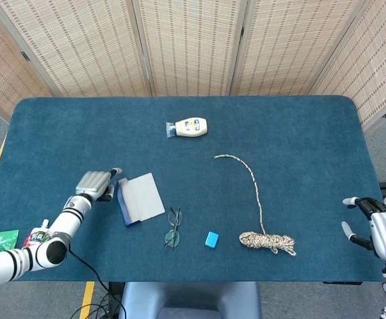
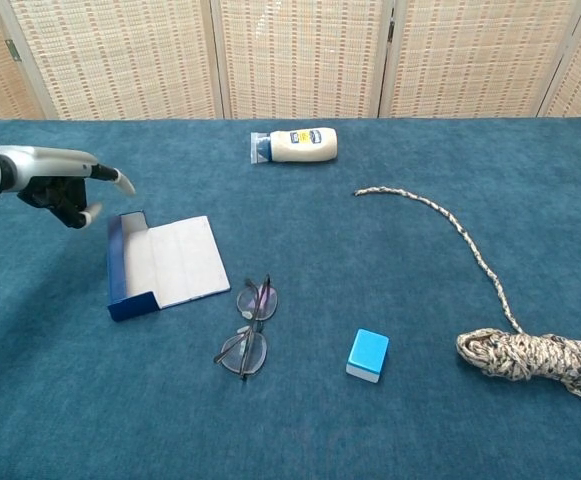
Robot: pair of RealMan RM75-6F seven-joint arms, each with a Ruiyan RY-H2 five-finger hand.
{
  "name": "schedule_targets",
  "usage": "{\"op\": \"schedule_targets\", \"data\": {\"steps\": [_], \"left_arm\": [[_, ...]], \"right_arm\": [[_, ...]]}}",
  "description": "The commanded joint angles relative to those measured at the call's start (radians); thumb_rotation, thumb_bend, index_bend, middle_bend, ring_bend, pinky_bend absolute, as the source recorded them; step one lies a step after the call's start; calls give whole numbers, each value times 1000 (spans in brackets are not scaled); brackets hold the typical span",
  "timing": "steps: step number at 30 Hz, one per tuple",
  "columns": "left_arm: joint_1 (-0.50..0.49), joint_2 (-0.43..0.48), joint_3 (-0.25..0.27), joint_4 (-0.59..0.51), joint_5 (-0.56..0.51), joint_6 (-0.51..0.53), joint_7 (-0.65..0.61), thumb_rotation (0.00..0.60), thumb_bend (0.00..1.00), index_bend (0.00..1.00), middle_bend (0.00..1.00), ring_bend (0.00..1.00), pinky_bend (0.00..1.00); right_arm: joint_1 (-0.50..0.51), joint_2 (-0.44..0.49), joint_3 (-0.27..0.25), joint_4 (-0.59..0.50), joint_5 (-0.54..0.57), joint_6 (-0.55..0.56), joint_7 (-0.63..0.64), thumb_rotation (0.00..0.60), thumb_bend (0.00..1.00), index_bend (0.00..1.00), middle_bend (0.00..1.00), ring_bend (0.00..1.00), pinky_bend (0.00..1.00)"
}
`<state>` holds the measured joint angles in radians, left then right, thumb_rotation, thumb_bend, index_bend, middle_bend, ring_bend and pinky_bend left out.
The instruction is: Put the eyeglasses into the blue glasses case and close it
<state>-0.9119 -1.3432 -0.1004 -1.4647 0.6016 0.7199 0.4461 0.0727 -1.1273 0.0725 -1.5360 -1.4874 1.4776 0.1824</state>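
The blue glasses case lies open on the table, white lining up, its blue wall along the left side. The eyeglasses lie folded just right of the case's near corner, also in the chest view. My left hand hovers at the case's left far corner and holds nothing. In the chest view this left hand has one finger stretched toward the case and the others bent under. I cannot tell whether it touches the case. My right hand stays at the table's right edge, fingers apart, empty.
A small light-blue block sits right of the glasses. A coiled rope trails a long end toward the middle of the table. A white bottle lies at the back. Green and red packets lie on the table's near left corner.
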Motion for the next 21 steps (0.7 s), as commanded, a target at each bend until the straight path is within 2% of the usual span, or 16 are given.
{"op": "schedule_targets", "data": {"steps": [1,6,9,15,21], "left_arm": [[50,61,3,-112,151,75,-57,600,727,182,1000,1000,998],[116,109,32,-219,369,141,-125,600,726,221,1000,1000,998],[134,132,52,-272,449,138,-160,600,727,228,1000,1000,997],[134,145,84,-311,534,100,-169,600,726,244,1000,1000,997],[127,106,96,-288,533,78,-153,600,726,241,1000,1000,997]], "right_arm": [[0,-2,-1,1,0,-2,-1,600,335,329,403,300,314],[3,-7,0,5,2,-7,-1,600,334,329,403,300,314],[4,-6,1,6,1,-8,-1,600,334,329,403,300,314],[2,-11,2,11,4,-8,3,600,334,329,403,300,314],[0,-15,1,17,6,-9,7,600,335,329,403,300,313]]}}
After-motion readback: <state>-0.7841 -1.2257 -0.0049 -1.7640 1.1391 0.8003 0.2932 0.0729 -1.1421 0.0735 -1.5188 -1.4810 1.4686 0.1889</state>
